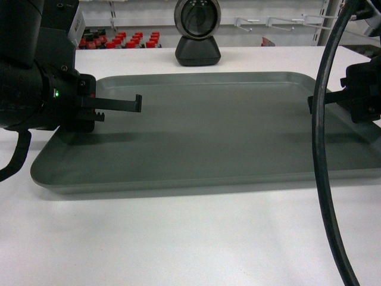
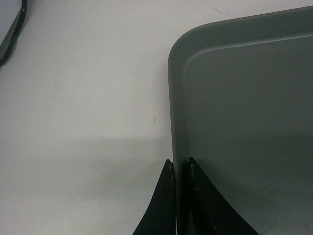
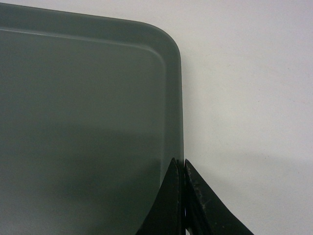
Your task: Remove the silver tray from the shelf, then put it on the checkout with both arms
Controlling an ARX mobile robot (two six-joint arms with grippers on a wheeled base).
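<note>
Silver tray (image 1: 202, 131) flat on the checkout (image 1: 178, 238). Left gripper (image 2: 180, 169) pinched narrow on tray's left rim; right gripper (image 3: 180, 166) likewise on right rim. Bare white tabletop around all edges; black scanner (image 1: 197, 33) stands just behind.

Tray: silver tray (image 1: 208, 131) is lying flat on the checkout (image 1: 178, 238).
Left gripper (image 1: 119, 107): reaching over the tray's left rim.
Right gripper (image 1: 318, 101): sitting at the right rim.
Behind: a black stand (image 1: 197, 33) is standing.
</note>
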